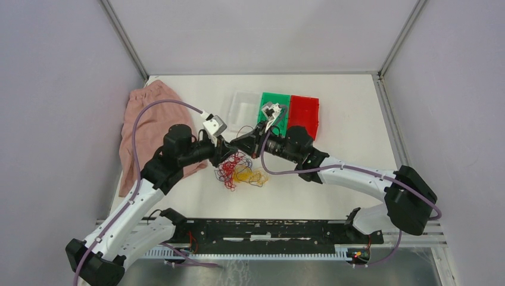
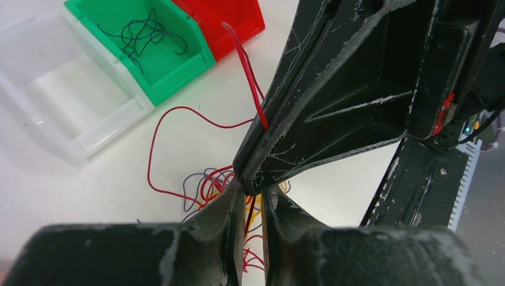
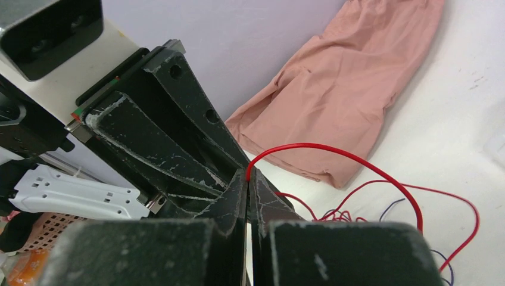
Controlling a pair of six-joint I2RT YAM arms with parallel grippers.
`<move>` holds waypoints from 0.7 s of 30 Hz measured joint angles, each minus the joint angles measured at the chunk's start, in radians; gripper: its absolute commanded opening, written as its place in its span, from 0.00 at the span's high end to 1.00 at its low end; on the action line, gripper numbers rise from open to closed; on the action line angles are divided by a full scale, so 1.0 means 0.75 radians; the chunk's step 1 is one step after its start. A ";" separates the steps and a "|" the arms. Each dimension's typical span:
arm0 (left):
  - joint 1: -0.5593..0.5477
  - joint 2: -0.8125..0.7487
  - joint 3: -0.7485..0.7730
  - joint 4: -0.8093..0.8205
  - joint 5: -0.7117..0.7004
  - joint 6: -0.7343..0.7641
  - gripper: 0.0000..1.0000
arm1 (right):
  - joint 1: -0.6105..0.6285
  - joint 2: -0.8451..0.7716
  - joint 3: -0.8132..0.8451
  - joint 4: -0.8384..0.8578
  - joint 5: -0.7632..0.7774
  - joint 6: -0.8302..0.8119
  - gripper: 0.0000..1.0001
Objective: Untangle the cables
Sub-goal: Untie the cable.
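Observation:
The cables lie in a red, yellow and dark tangle on the white table, just below both grippers. My right gripper is shut on a red cable that arcs out of its tips and down to the tangle. In the left wrist view the same red cable is pinched in the right gripper. My left gripper meets it tip to tip, jaws a narrow gap apart. A red strand runs loose through that gap. Both grippers hover together above the pile.
Behind the grippers stand a green bin holding a dark cable, a red bin and a clear tray. A pink cloth lies at the left wall. Grey walls enclose the table.

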 measured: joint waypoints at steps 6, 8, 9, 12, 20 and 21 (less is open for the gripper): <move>0.008 0.000 -0.009 0.048 0.057 -0.048 0.92 | 0.003 -0.015 -0.001 0.018 0.004 0.030 0.99; 0.010 0.000 -0.011 0.056 0.067 -0.053 0.97 | 0.003 -0.022 -0.002 0.018 0.005 0.039 0.99; 0.012 0.000 -0.011 0.060 0.071 -0.054 0.97 | 0.003 -0.025 -0.002 0.017 0.005 0.044 0.99; 0.018 -0.001 -0.012 0.079 0.085 -0.055 0.97 | 0.002 -0.032 -0.002 0.018 0.008 0.060 0.86; 0.035 -0.001 0.014 0.079 0.084 -0.058 0.97 | -0.003 -0.083 -0.037 0.034 0.012 0.111 0.54; 0.039 0.003 0.038 0.077 0.083 -0.058 0.97 | 0.000 -0.103 -0.050 0.035 0.004 0.111 0.53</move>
